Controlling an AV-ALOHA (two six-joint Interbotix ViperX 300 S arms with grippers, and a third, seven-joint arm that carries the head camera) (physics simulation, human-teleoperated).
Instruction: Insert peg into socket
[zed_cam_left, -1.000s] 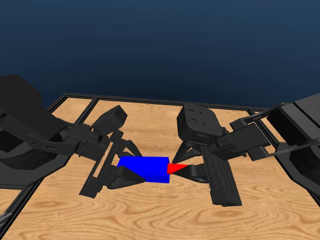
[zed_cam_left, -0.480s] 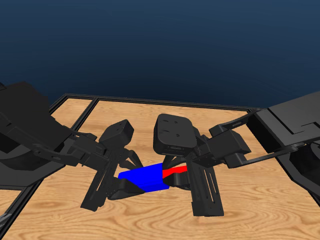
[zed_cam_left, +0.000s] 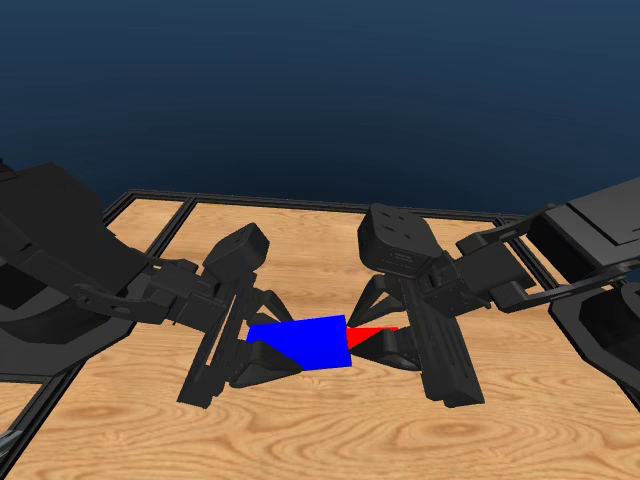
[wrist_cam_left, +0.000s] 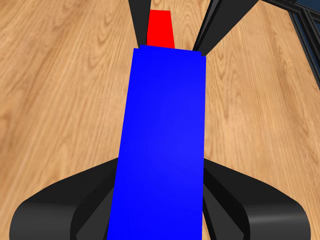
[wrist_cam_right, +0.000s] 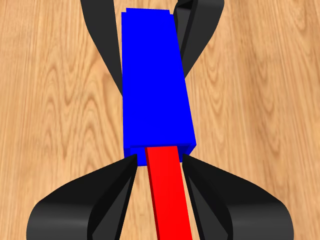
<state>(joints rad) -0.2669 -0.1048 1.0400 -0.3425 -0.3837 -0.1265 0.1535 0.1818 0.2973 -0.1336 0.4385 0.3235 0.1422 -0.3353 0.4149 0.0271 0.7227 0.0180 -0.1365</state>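
Head view: we see the left pincer (zed_cam_left: 268, 362) pinching the socket (zed_cam_left: 300, 343) above the table (zed_cam_left: 330, 440). Our right pincer (zed_cam_left: 385, 345) pinches the peg (zed_cam_left: 370, 331), whose tip enters the socket's open end.

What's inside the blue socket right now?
The red peg enters the open end of the blue socket, held by the right claw. How deep it reaches is hidden by the socket's walls. The left claw holds the socket's other end.
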